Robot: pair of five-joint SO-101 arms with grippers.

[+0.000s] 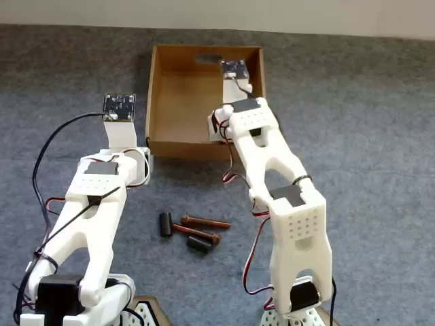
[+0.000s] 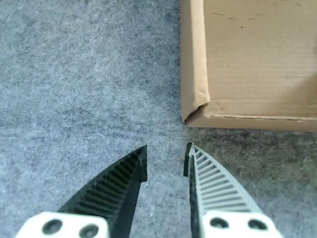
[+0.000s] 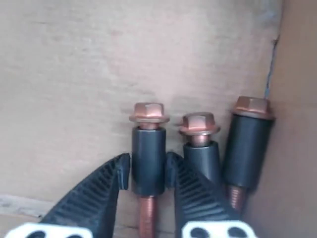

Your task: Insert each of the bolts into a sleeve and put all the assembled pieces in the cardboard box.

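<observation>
The open cardboard box (image 1: 151,95) stands at the back middle of the grey carpet. In the right wrist view three bolts sleeved in black lie side by side on the box floor (image 3: 74,59): one (image 3: 149,113) between my fingers, a second (image 3: 200,148) beside it, a third (image 3: 247,144) against the wall. My right gripper (image 3: 148,168) is opening around the first one's sleeve. My left gripper (image 2: 166,161) hangs open over bare carpet, just off the box's near corner (image 2: 193,111). Two loose copper bolts (image 1: 206,221) (image 1: 196,232) and two black sleeves (image 1: 165,224) (image 1: 199,244) lie between the arms.
The right arm (image 1: 262,146) stretches over the box's front wall. The left arm (image 1: 102,190) stands left of the loose parts. Open carpet spreads to the far left and right of the box.
</observation>
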